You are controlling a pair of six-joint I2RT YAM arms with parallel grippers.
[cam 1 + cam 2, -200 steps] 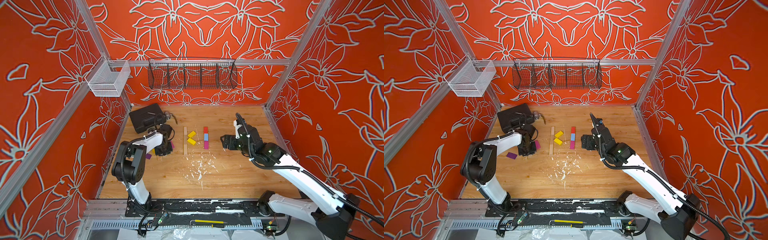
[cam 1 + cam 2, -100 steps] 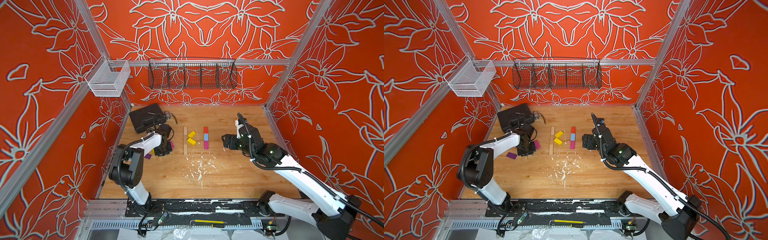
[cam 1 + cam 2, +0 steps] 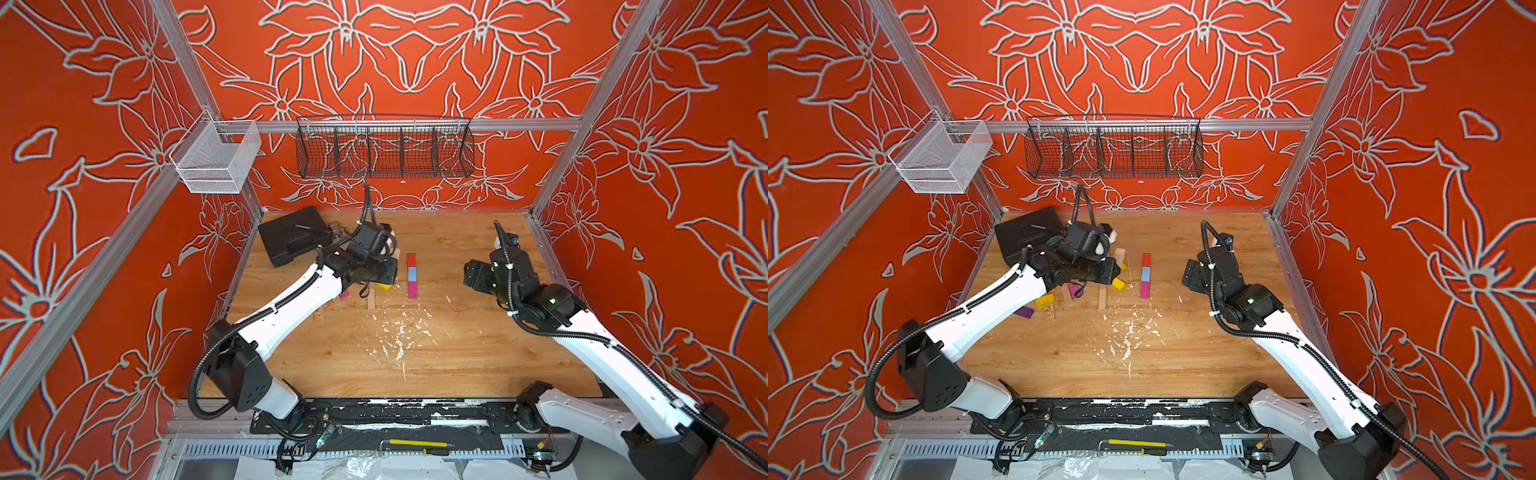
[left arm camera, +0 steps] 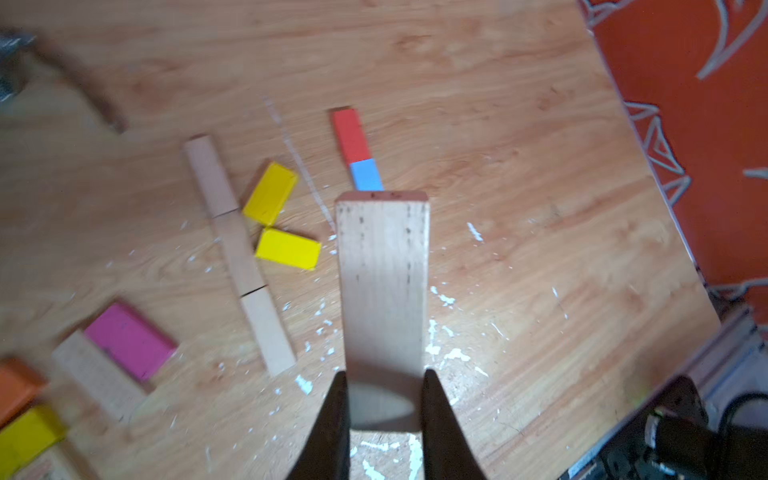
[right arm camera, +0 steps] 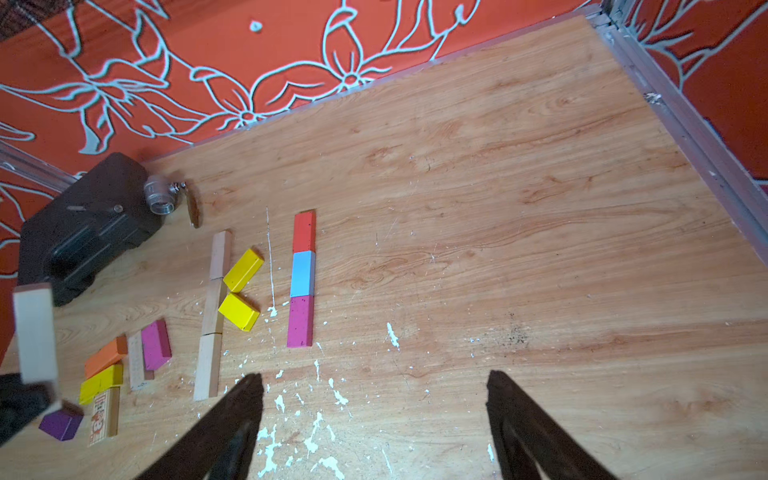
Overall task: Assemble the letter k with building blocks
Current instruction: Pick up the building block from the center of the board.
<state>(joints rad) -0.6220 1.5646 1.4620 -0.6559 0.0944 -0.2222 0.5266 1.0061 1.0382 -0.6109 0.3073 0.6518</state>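
Above the counter [image 3: 478, 357], my left fingers [image 4: 328, 424] are clamped on one end of a pale wood bar [image 4: 382, 282], held off the surface so that its free length can be laid down. On the wood below, three pale bars [image 5: 214, 316] lie end to end as a stem, with two yellow blocks [image 5: 243, 270] angled against its middle like a k's arms. A red, blue and magenta row [image 5: 302, 278] lies straight just beside them, probably a second stem. My right fingers [image 5: 232, 415] hang spread wide and empty, well apart, likely parked out of the way.
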